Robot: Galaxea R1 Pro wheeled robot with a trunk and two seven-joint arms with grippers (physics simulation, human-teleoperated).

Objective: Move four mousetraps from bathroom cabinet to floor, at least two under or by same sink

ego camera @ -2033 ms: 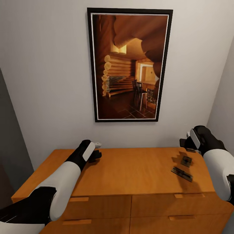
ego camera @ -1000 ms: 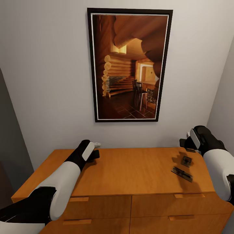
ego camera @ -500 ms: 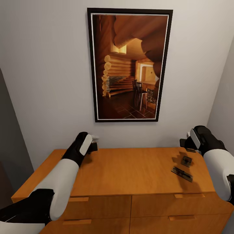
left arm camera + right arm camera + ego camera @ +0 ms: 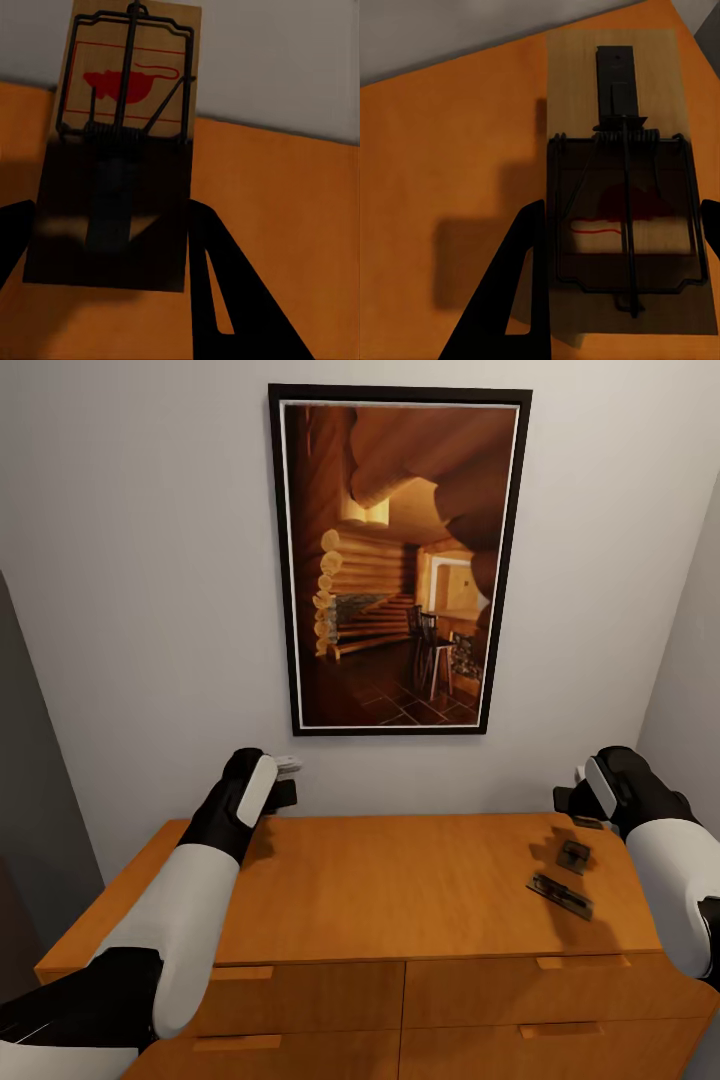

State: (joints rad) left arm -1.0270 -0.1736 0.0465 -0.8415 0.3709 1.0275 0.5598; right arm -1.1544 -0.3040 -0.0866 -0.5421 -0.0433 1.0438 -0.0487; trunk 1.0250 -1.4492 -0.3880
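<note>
the cabinet [image 4: 400, 890] is standing against the wall with its drawers closed, so nothing inside them is showing. four mousetraps are showing in all. two are lying loose on the cabinet top toward its right end: a small one [image 4: 574, 855] and, just in front of it, a longer one [image 4: 560, 895]. the left gripper [image 4: 283, 788] is hanging above the back left corner of the top, its fingers [image 4: 217, 300] pressing on either side of a third mousetrap [image 4: 124, 150], which is sticking out past the fingertips toward the wall. the right gripper [image 4: 566, 800] is hovering over the back right corner, clamped around a fourth mousetrap [image 4: 626, 202] that is lying between its fingers [image 4: 510, 300], above the wood. a framed picture [image 4: 398, 560] is hanging on the wall above.
</note>
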